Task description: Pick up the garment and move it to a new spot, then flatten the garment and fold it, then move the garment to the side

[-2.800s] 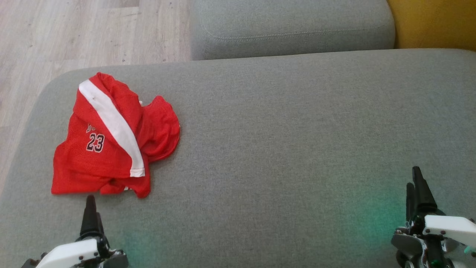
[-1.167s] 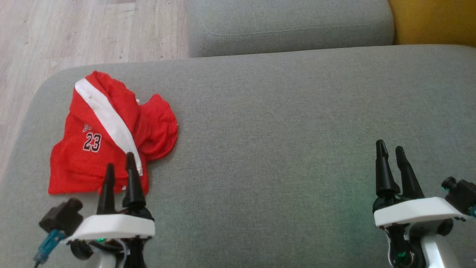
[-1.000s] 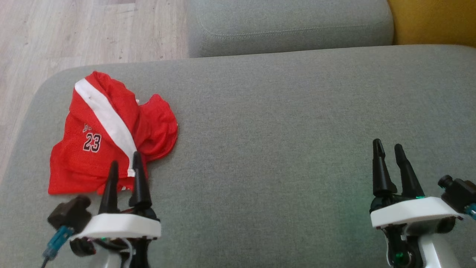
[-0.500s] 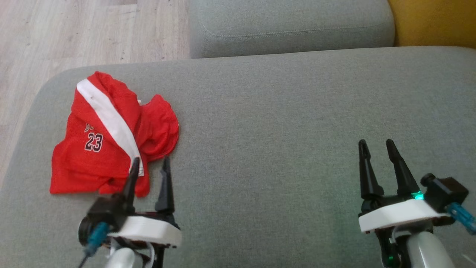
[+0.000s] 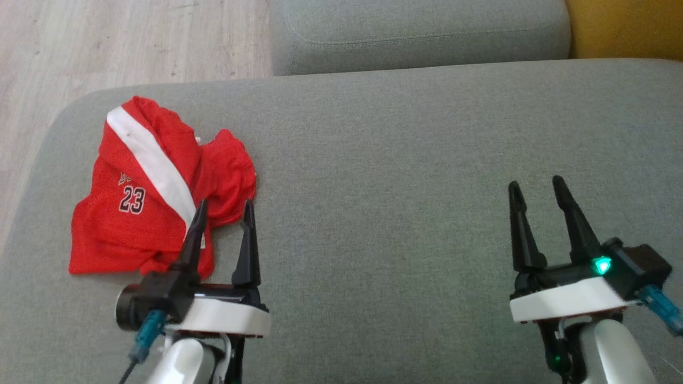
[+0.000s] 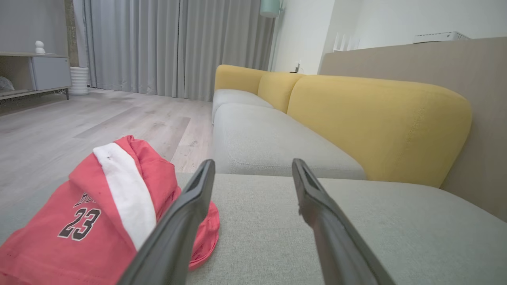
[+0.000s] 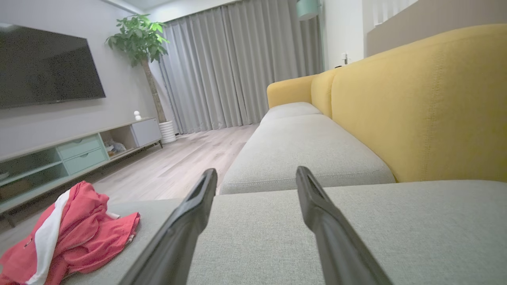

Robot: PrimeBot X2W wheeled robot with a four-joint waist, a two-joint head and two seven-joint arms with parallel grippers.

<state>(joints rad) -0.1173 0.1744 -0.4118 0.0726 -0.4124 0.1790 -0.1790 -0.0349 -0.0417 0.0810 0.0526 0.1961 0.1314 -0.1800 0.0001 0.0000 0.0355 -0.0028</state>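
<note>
Red garment (image 5: 155, 186) lies crumpled on the sofa seat (image 5: 405, 176), ungripped.

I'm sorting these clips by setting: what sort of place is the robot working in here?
Most likely a home living room. There is a sofa with grey seats and yellow backrests, a wall-mounted television above a low cabinet, and floor-length grey curtains.

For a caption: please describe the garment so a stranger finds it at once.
On the grey sofa seat, look at the left end, by the floor. The garment lies crumpled there: red against grey, with a white stripe and the number 23.
</note>
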